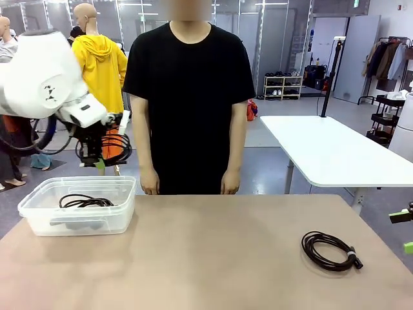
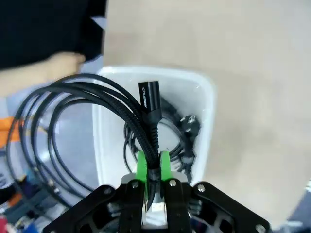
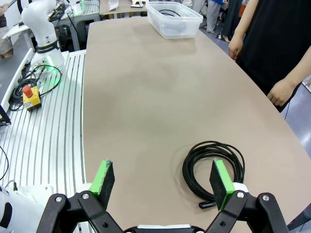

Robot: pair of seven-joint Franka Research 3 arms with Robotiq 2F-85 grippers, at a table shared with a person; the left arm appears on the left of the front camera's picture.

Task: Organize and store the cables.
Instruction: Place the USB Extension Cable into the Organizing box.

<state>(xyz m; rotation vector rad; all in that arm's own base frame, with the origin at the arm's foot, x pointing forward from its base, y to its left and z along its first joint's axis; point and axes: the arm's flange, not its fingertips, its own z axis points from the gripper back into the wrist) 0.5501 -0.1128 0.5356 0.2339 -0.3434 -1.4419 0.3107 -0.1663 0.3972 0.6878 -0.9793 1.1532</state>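
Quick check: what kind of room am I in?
Probably a robot lab or workshop: an aluminium rail base with an emergency stop button, a white table, and a clothes rack behind.

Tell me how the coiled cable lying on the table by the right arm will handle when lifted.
Probably floppy: the coil looks like the cable in the left tool, which splays into loose hanging loops. Likely light, being thin cord. Its plug end may dangle and swing.

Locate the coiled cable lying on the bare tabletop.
Front view: the coiled cable lies flat on the table, right side, near the open right pincer, far from the bin.
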